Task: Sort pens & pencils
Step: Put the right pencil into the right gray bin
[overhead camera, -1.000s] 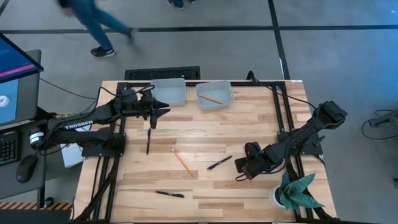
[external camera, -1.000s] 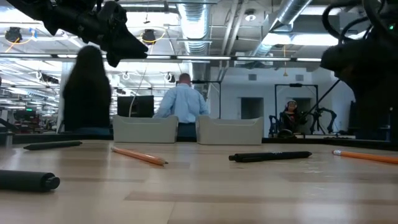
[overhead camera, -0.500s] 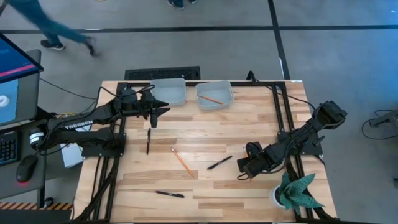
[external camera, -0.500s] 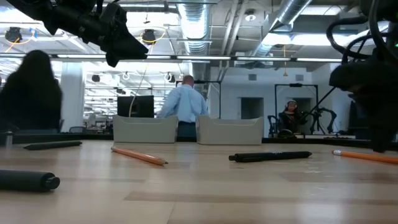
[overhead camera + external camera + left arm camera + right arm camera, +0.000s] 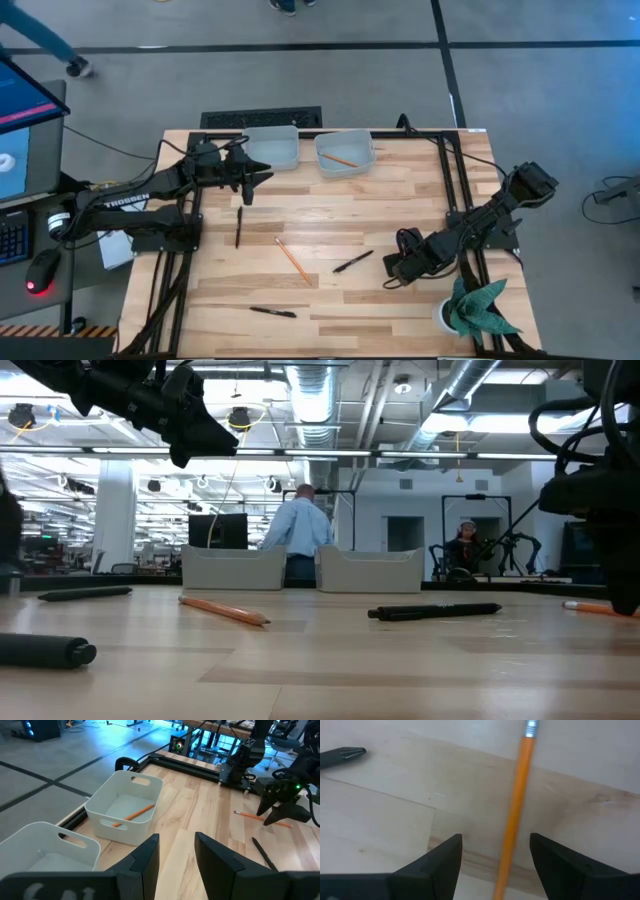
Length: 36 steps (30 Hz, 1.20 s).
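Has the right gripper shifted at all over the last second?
Yes, slightly. In the high view the right gripper has edged a little toward the plant, away from the nearby pen, which has stayed put.

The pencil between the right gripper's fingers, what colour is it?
Orange pencil, with a silver metal band; the right wrist view shows it best.

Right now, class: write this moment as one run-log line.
left gripper: open, near bins | right gripper: open, over pencil | pens: on table
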Motion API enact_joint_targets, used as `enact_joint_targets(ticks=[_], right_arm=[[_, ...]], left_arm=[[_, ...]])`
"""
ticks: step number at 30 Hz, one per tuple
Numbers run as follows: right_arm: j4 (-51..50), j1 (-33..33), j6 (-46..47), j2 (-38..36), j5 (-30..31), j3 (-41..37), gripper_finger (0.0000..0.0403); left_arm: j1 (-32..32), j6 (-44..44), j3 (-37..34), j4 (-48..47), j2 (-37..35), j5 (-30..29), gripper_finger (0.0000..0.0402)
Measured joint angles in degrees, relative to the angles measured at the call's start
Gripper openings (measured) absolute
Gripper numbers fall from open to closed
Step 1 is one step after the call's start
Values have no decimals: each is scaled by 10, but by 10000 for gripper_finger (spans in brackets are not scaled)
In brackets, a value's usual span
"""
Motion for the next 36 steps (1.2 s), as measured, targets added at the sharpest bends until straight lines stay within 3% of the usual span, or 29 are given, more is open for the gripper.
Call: enact_joint_targets(ticks=[18, 30, 36], right_arm=[[-1, 0, 5, 0, -19, 0, 249], [-1, 0, 5, 0, -29, 0, 121], [0, 0, 1, 0, -29, 0, 80]], left_arm=[[0, 0, 0, 0, 0, 0, 114], [0, 0, 0, 0, 0, 0, 114], [0, 0, 0, 0, 0, 1, 114]])
